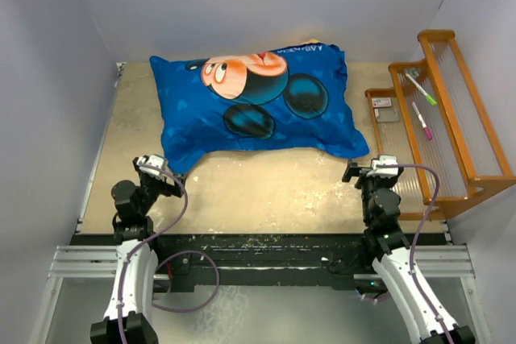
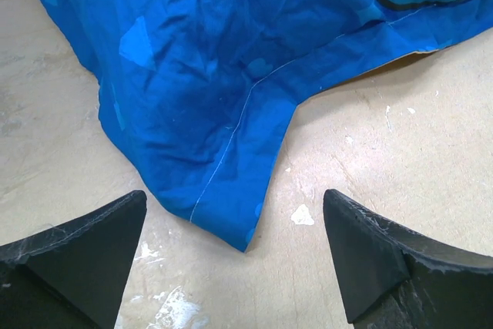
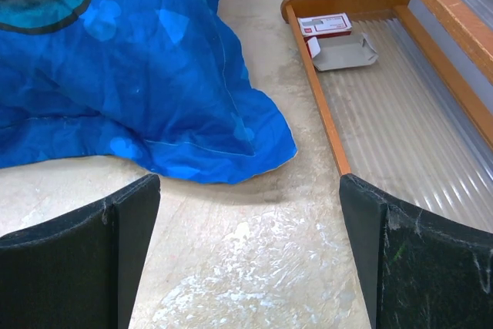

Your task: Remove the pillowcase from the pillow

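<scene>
Top external shows the pillowcase (image 1: 254, 102) at twelve o'clock, pillow inside, with left gripper (image 1: 161, 171) and right gripper (image 1: 367, 171) gaping near its seven and five o'clock corners: approach step, next pinch fabric only.

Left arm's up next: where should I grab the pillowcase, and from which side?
Take the pillowcase by its near-left corner flap. It lies flat and thin on the table, outside the stitched seam, so it is probably cloth alone. Come in low from the near side; the open left gripper faces it.
</scene>
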Motion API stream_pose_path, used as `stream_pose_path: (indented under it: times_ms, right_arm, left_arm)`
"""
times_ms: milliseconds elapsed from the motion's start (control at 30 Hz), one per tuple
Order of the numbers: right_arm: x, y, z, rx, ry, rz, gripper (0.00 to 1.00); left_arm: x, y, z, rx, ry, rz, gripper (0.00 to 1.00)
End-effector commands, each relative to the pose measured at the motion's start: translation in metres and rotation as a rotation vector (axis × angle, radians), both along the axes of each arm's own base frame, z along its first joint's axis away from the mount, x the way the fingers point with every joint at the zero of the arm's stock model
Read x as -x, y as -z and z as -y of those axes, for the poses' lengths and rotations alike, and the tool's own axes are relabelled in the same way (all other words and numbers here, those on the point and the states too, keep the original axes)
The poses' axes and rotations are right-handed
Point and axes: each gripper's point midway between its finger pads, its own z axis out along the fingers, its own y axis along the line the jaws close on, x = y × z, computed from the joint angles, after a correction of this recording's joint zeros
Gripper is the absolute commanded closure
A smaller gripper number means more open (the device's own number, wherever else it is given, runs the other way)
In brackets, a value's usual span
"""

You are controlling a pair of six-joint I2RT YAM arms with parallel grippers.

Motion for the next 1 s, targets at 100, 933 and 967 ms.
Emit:
stream_pose_path:
  times_ms: [100, 933, 967]
  right_arm:
    - [-0.001, -0.018, 0.006, -0.019, 0.039, 0.065, 0.00]
    - [-0.065, -0.135, -0.024, -0.556, 0.124, -0.011, 0.00]
    - [-0.068, -0.137, -0.027, -0.532, 0.112, -0.027, 0.00]
  left_arm:
    - [-0.003, -0.009, 0.001, -0.015, 0.012, 0.039, 0.01]
    - [-0.140, -0.135, 0.062, -0.139, 0.455, -0.408, 0.01]
    - [-0.147, -0.132, 0.067, -0.142, 0.467, -0.411, 0.01]
